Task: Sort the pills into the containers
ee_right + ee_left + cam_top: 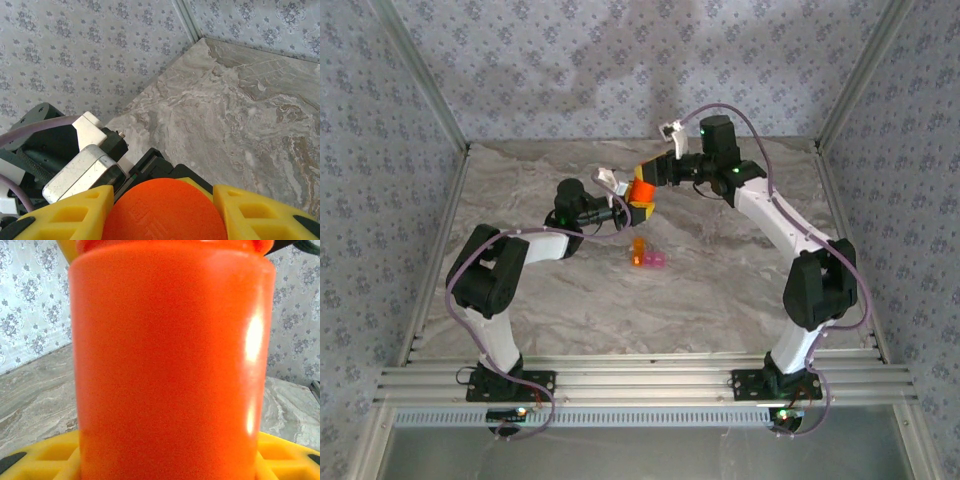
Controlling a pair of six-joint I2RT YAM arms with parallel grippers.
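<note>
An orange-red bottle (pixel 641 191) hangs above the table's far middle, between both grippers. My left gripper (pixel 641 207) is shut on its body (pixel 170 360), and its yellow fingers (pixel 42 460) flank the bottle at the bottom of the left wrist view. From the far side, my right gripper (pixel 646 176) is shut on the bottle's round orange cap (pixel 165 212), with a yellow finger (pixel 65 215) on each side of it. The containers (pixel 647 256), one orange and one pink, joined, sit on the table just nearer than the bottle. The pills are hidden.
The marble table (pixel 720 290) is walled by patterned panels at the back and sides. In the right wrist view, my left arm's wrist and its white camera housing (pixel 77 167) sit close behind the cap. Open tabletop (pixel 240 110) lies beyond.
</note>
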